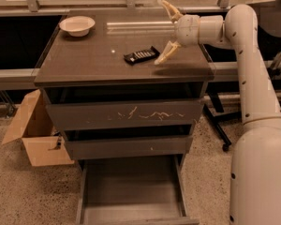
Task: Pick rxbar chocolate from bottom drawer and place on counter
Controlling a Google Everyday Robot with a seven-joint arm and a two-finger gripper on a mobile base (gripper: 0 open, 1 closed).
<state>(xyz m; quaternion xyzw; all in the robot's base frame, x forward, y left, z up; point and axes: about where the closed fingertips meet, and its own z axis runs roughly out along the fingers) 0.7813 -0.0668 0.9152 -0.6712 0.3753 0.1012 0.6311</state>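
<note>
The rxbar chocolate (141, 55), a flat black bar with white lettering, lies on the counter (84, 64) right of its middle. My gripper (167, 31) hangs just right of the bar, above the counter's right part, wide open and empty; its lower fingertip (160, 60) is close to the bar's right end. The bottom drawer (131, 186) is pulled out at the foot of the cabinet, and its grey inside shows nothing in it.
A white bowl (77, 25) sits at the counter's back left corner. The scratched top drawer (126, 115) and the middle drawer (126, 147) are pushed in. An open cardboard box (35, 137) stands on the floor to the left. My arm (253, 78) rises on the right.
</note>
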